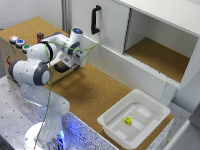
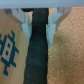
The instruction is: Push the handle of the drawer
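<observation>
Plainly, the wrist view puts the handle (image 2: 37, 52) straight between the two pale fingers (image 2: 51, 31) of the claw (image 2: 36, 31): a dark, ribbed bar running away from the camera, with a finger close on each side of it. The claw is closed on the handle, its jaws gripping it from either side. To one side of the bar lies pale wood with a blue printed pattern (image 2: 8, 50), to the other a cork surface (image 2: 67, 55).

From the exterior view, the arm (image 1: 35, 70) reaches across to the wooden box (image 1: 20, 37) at the far left, and its hand covers part of the drawer front, so the drawer and handle are only partly hidden there behind the claw (image 1: 75, 55).

Counted: one arm, one claw, one box. On the box's cork top sit three buttons, a red one (image 1: 13, 38), a blue one (image 1: 19, 43) and a green one (image 1: 26, 48), and a small dark block (image 1: 40, 36). One white cabinet (image 1: 150, 30) stands at the far right with one long black door handle (image 1: 95, 19) and one open compartment. One white tub (image 1: 134, 119) sits near the right, holding one small yellow cube (image 1: 128, 120).
</observation>
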Controlling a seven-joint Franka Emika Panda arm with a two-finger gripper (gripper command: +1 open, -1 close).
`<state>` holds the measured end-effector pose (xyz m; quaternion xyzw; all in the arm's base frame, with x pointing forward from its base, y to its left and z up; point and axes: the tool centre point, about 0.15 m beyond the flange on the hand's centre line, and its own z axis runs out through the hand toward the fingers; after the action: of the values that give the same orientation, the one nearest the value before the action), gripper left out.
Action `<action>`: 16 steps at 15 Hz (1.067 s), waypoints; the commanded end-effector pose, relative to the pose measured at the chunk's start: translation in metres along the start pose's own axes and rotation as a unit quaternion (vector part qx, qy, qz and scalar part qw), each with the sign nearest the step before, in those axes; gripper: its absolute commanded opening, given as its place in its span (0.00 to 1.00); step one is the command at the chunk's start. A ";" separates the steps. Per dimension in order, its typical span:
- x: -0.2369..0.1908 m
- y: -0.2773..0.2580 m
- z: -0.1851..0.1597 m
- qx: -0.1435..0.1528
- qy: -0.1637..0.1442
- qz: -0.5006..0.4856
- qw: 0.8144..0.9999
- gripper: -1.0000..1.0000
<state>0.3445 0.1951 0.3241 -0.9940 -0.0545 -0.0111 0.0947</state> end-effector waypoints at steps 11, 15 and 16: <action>0.063 -0.090 0.064 0.041 -0.001 -0.030 0.999 0.00; 0.076 -0.109 0.072 0.047 -0.005 -0.051 0.998 0.00; 0.079 -0.114 0.074 0.048 -0.006 -0.054 0.997 0.00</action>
<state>0.3434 0.2738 0.3235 -0.9871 -0.0820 -0.0349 0.1332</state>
